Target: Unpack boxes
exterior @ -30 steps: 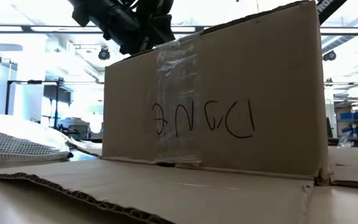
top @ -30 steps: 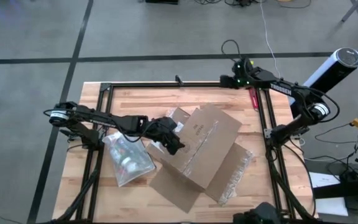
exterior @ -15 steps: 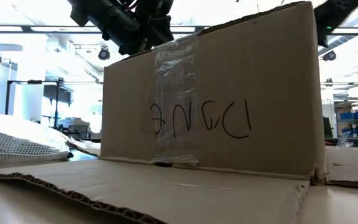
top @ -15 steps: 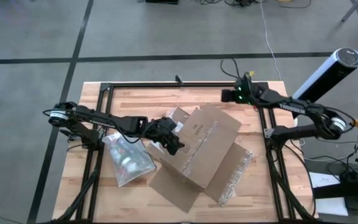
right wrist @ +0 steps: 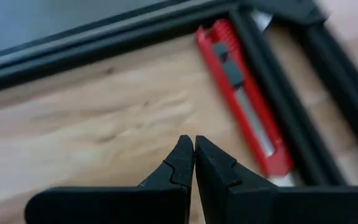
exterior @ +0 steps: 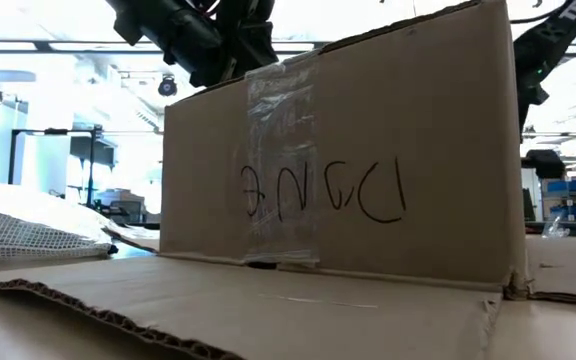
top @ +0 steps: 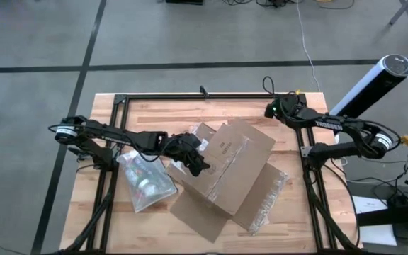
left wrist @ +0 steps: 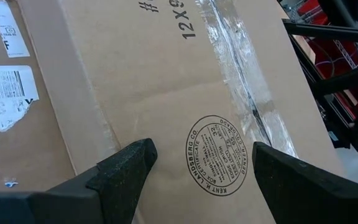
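Left gripper [top: 198, 164] wide apart, astride the box's [top: 236, 170] left end, centre frame in the high view. One box, upside down, flaps splayed on the tabletop [top: 161, 113]; long axis runs lower left to upper right. Right gripper [top: 269, 111] closed, empty, upper right, above bare wood near one red knife [right wrist: 241, 93]. One pouch [top: 144, 180] lies lower left.
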